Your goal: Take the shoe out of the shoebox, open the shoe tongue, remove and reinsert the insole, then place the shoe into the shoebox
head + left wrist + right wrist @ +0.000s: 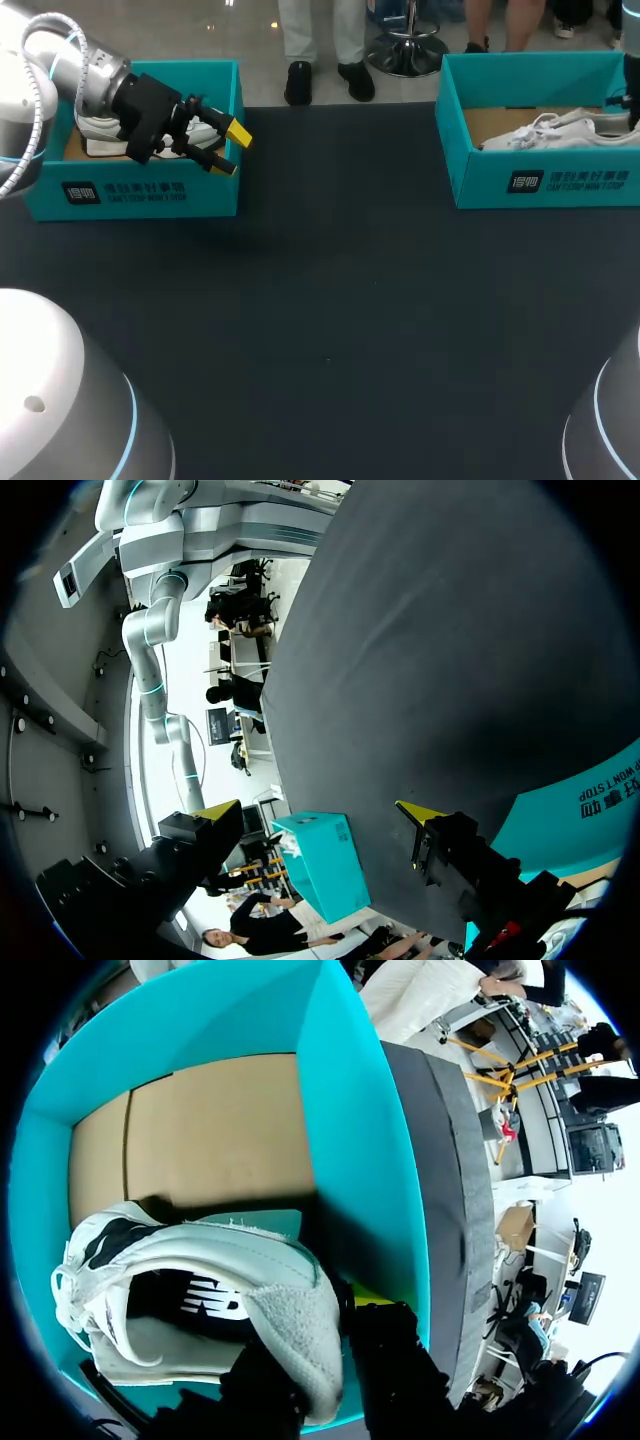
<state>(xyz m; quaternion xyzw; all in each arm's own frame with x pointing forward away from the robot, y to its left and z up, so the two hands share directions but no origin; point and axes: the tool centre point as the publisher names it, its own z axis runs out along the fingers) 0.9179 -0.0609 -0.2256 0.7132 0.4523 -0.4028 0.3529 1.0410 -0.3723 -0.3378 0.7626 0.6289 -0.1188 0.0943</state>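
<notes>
My left arm [70, 70] comes in from the far left corner, its wrist bent so the left gripper [234, 152] hangs over the near right corner of the left-hand teal cardboard shoebox [150, 190]. The yellow-tipped fingers [215, 812] are spread wide, with nothing between them. A white lace-up shoe [100, 130] lies inside that box, behind the gripper. The right gripper [320, 1345] reaches down into the right-hand teal cardboard shoebox [360, 1130] and is clamped on the heel of the white leather trainer [200, 1260], one black finger inside the collar and the other behind the rough grey suede heel patch. The trainer has dark side markings and loose white laces. It is held over the box's plain brown cardboard floor [200, 1130], heel close to a teal wall. Both boxes stand well apart on the dark matte table cover [330, 330].
</notes>
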